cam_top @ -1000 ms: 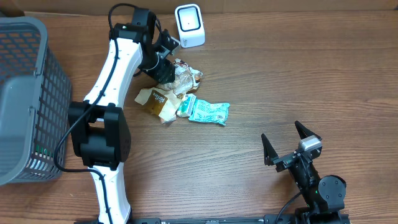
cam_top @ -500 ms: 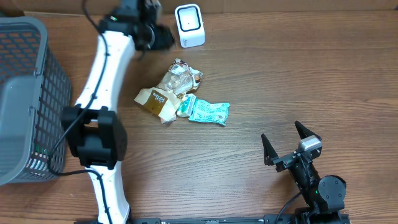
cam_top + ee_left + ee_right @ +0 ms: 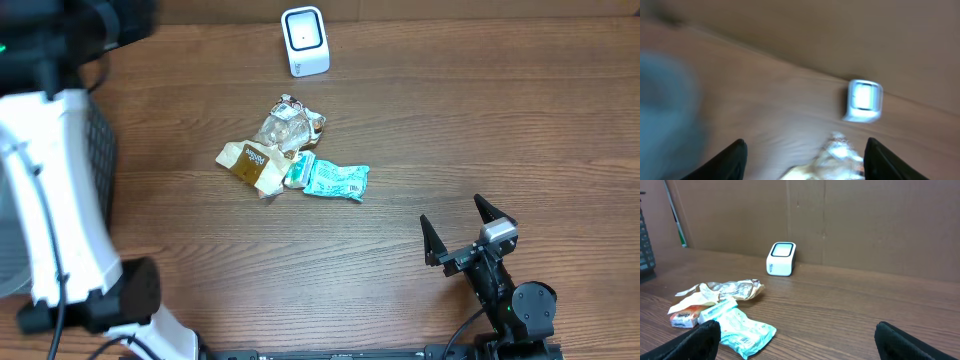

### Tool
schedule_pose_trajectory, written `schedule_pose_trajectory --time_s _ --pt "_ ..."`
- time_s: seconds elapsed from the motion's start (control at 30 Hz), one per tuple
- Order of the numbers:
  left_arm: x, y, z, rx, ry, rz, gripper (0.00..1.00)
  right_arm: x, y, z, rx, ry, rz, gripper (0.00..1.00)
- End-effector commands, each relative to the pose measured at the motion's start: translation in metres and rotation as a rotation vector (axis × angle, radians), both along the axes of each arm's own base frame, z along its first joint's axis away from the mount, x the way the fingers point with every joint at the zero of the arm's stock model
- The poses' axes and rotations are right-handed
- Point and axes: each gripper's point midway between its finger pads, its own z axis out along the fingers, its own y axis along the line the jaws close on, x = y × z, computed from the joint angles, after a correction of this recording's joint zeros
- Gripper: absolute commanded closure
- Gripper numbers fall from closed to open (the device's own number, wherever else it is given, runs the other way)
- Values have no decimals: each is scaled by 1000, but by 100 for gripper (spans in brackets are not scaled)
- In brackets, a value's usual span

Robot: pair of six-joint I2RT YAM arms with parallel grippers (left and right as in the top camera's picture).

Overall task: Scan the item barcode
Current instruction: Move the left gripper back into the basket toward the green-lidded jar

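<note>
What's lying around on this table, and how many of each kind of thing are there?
White scanner: 1
Snack packets: 3 (clear wrapper, tan packet, teal packet)
Basket: 1
Robot arms: 2 (left arm, right arm)
Total: 7

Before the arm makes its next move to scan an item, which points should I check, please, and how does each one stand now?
1. Left gripper empty: ok, open, nothing between its fingers.
2. Right gripper open: ok.
3. Scanner unobstructed: ok.
4. Items separated: not ok, teal packet, brown packet and clear wrapper lie in one touching pile.
5. Barcode side facing up: cannot tell.
</note>
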Motion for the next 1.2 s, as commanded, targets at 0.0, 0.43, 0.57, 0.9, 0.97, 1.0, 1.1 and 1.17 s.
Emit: schedule_pose_trajectory --time_s 0.0,0.43,0.57,0.9,0.97,1.0,1.1,1.17 --pt "-36 77 -3 41 55 282 39 0 0 -1 3 -7 0 0" --pt "-153 216 -105 -145 396 613 44 0 0 -1 3 -7 0 0" --pt "-168 215 -161 -213 525 529 53 0 0 -1 3 -7 0 0" --pt "-185 174 -249 -361 671 268 27 0 0 -1 3 -7 0 0" --pt "-182 162 -254 -398 659 198 18 0 0 -1 3 -7 -1 0" --pt "-183 157 -256 -414 659 169 18 0 0 -1 3 -7 0 0" --pt "-188 148 -264 -447 685 158 16 0 0 -1 3 -7 0 0" --pt "-195 144 -270 -456 718 160 16 0 0 -1 3 -7 0 0"
